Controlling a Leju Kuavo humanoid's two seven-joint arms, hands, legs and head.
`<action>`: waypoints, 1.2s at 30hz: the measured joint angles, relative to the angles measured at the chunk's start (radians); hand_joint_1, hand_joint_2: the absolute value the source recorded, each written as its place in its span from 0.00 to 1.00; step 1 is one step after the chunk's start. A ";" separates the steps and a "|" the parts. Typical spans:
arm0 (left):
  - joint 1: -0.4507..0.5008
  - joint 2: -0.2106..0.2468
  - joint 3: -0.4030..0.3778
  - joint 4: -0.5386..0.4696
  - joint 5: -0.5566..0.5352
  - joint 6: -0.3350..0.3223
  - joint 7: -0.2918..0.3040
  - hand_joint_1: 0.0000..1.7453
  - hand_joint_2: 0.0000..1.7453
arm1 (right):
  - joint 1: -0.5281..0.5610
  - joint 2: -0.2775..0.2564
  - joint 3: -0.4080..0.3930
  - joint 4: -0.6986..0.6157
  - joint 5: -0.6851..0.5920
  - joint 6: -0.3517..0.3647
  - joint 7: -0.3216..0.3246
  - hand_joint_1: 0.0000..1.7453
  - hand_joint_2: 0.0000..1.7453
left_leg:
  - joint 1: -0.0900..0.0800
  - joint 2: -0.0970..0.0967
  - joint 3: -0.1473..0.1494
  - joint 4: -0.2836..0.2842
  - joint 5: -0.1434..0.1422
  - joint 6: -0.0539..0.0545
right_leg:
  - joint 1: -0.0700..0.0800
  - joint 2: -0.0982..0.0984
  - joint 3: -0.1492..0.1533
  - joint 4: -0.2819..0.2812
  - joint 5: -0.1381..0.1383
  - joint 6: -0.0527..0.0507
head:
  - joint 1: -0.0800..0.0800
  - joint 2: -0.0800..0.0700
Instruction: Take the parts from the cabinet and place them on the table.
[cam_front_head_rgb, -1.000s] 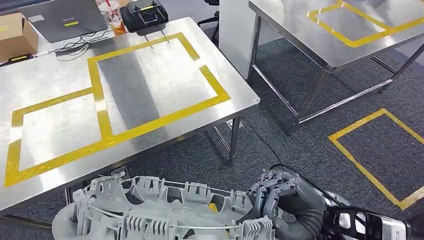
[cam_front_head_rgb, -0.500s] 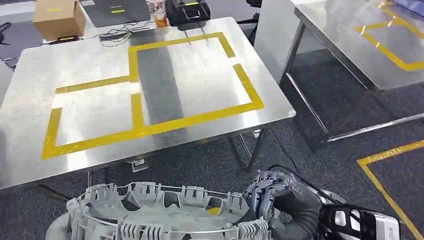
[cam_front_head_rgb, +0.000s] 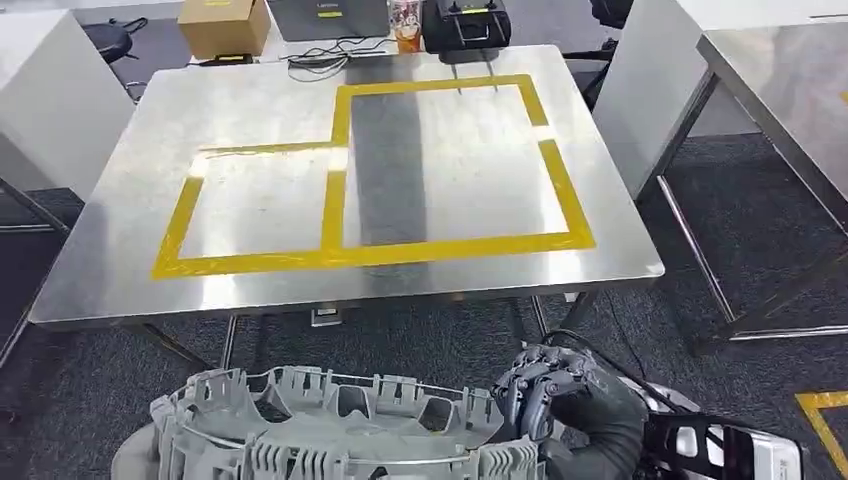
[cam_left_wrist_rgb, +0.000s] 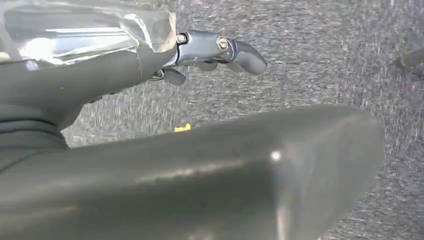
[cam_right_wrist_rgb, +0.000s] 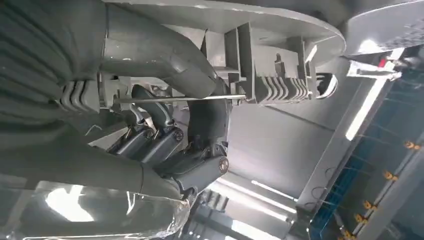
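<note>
Grey plastic, ribbed and round, the part (cam_front_head_rgb: 330, 430) sits lowest in the head view, close to the robot's body and above the dark carpet (cam_front_head_rgb: 420, 340). At its right rim the right hand (cam_front_head_rgb: 545, 390) grips it, dark fingers (cam_right_wrist_rgb: 165, 140) curled over the edge and the thumb pressed on the ribs. In the left wrist view the left hand (cam_left_wrist_rgb: 210, 55) shows above the carpet; I cannot tell if it holds the part. Further ahead stands the steel worktop (cam_front_head_rgb: 110, 230), marked with yellow tape rectangles (cam_front_head_rgb: 340, 190). At its far edge are a cardboard box (cam_front_head_rgb: 225, 25), a cup (cam_front_head_rgb: 406, 22) and a black device (cam_front_head_rgb: 465, 22).
</note>
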 joint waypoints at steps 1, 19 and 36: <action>-0.002 0.000 0.000 0.000 0.003 0.000 0.000 0.00 0.00 | 0.000 0.000 0.000 0.000 0.000 0.000 0.000 1.00 1.00 | 0.000 0.055 -0.022 0.052 -0.028 -0.005 | 0.003 -0.011 0.004 0.000 -0.004 -0.007 | -0.010 0.000; -0.012 0.002 -0.001 0.008 0.079 -0.045 0.087 0.00 0.00 | -0.016 0.005 0.002 0.002 -0.009 -0.001 -0.001 1.00 1.00 | 0.001 0.092 0.042 -0.069 0.035 0.053 | 0.019 -0.016 -0.120 0.277 -0.133 0.001 | 0.000 0.000; -0.014 0.003 -0.001 0.008 0.029 -0.044 0.045 0.00 0.00 | -0.006 0.009 0.005 0.008 -0.010 -0.013 -0.005 1.00 1.00 | 0.018 0.094 -0.158 0.290 -0.096 -0.016 | 0.006 -0.015 0.032 -0.004 -0.033 -0.011 | -0.001 0.000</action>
